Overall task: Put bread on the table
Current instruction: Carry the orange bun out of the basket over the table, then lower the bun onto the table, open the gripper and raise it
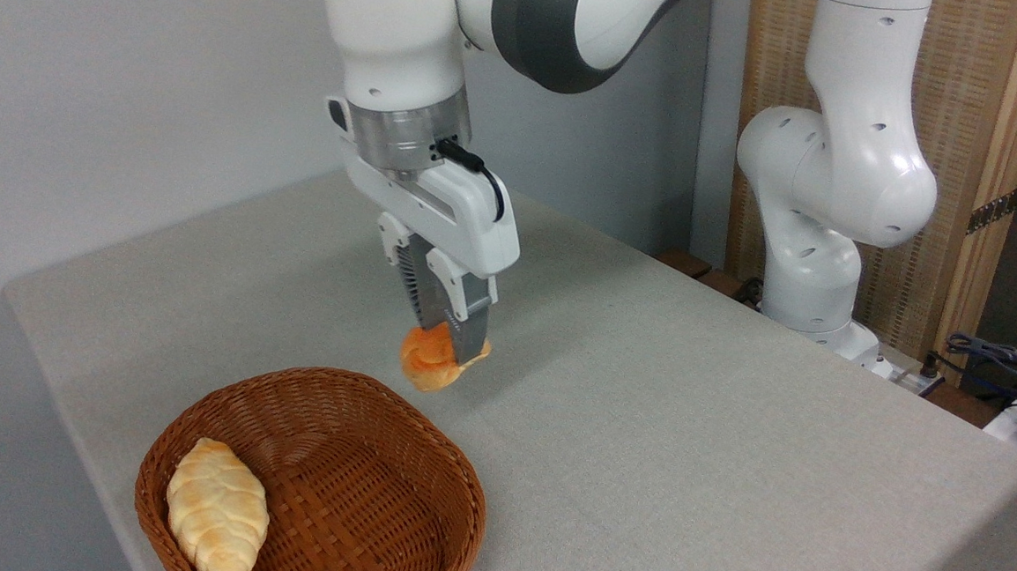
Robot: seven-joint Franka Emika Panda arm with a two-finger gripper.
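Though pinched by gripper (445, 333) — knotted bread (430, 362)

Shown are one orange knotted roll (433, 365), one pale braided loaf (217, 510), one wicker basket (427, 457), one hand (448, 339) and one cloth-covered surface (685, 437).

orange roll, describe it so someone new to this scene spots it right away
Find the white gripper above the grey table, just beyond the wicker basket. The orange roll is pinched in it. Unlike the pale braided loaf in the basket, it is small, round, orange.
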